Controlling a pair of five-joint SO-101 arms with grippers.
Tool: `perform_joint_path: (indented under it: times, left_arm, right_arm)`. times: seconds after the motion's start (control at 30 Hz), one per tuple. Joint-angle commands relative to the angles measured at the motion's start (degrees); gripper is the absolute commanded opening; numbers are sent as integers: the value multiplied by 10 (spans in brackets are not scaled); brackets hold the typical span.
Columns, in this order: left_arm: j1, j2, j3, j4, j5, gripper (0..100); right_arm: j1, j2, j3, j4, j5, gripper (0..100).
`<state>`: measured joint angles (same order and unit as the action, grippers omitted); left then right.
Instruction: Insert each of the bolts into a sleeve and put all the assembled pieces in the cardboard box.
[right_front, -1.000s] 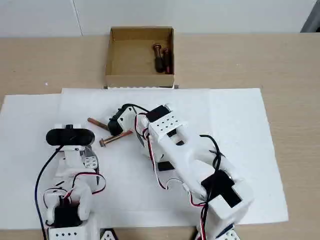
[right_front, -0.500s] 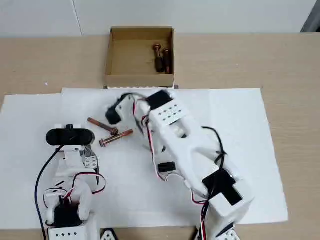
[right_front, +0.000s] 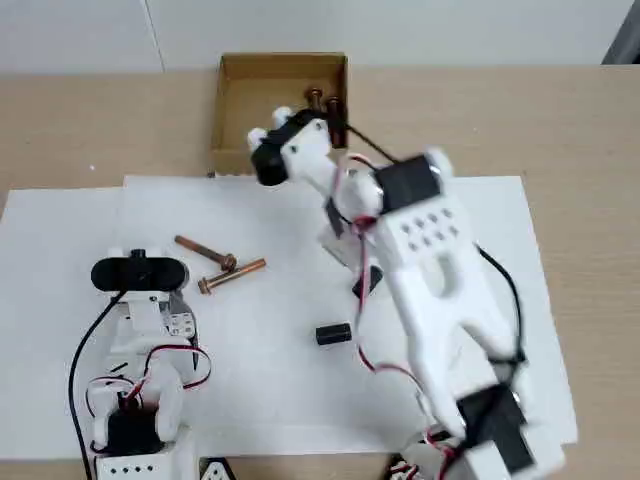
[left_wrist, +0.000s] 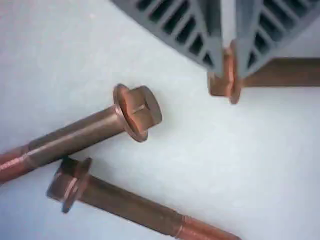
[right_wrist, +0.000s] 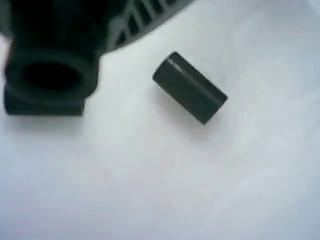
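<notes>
Two worries: right gripper (right_front: 275, 140), clamped on an empty-looking sleeve (right_wrist: 50, 75), could drop it in the box (right_front: 224, 110). Left gripper (left_wrist: 227, 55) barely pinches its bolt (left_wrist: 227, 86).

My right arm (right_front: 430, 260) swings clear of the two loose bolts (right_front: 232, 274). A second ago its wrist hung right beside them; now they lie well off to its left and behind it. The arm unfolds from its bent pose and stretches forward, so its wrist end sits over the front wall of the cardboard box (right_front: 235, 110). The black sleeve (right_front: 333, 333), which the forearm was covering, now lies in the open behind the wrist, just left of the forearm.
</notes>
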<state>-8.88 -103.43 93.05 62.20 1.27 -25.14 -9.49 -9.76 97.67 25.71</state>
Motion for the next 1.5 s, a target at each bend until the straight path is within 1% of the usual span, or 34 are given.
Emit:
perform_joint_path:
  times: [0.0, 0.13, 0.27, 0.37, 0.47, 0.57, 0.67, 0.77, 0.97, 1.07, 1.17, 1.27, 1.4, 1.47]
  left_arm:
    - [-3, -5, -2, 1, -2, 6]
    - [-4, -5, -3, 0, -9, 8]
    - [-12, -2, -38, 5, -84, 18]
    - [-55, 0, -86, 7, -112, 18]
    - [-93, 1, -129, 11, -162, 18]
    - [-123, 34, -179, 25, -200, 18]
    - [-133, 113, -254, 28, -202, 18]
    - [-133, 232, -357, 32, -200, 15]
    - [-134, 482, -571, 118, -209, 15]
    - [-133, 575, -648, 177, -259, 14]
    - [-132, 646, -691, 214, -315, 14]
    - [-133, 690, -701, 223, -368, 14]
    - [-133, 719, -698, 224, -479, 14]
    - [-133, 734, -698, 229, -523, 14]
  right_arm:
    - [29, -103, 60, 12, -9, 2]
    - [61, -191, 159, 10, -9, 2]
    - [98, -262, 247, 7, -9, 2]
    - [126, -301, 300, 6, -6, 2]
    - [145, -328, 338, 6, -6, 2]
    - [161, -350, 370, -3, -5, 3]
    - [176, -359, 391, -7, -5, 3]
    - [185, -364, 404, -14, -5, 3]
    - [188, -364, 407, -15, -8, 3]
    - [188, -364, 407, -15, -10, 3]
    - [188, -364, 407, -15, -10, 3]
    - [188, -364, 407, -15, -10, 3]
    - [188, -364, 407, -15, -10, 3]
    - [188, -364, 407, -15, -10, 3]
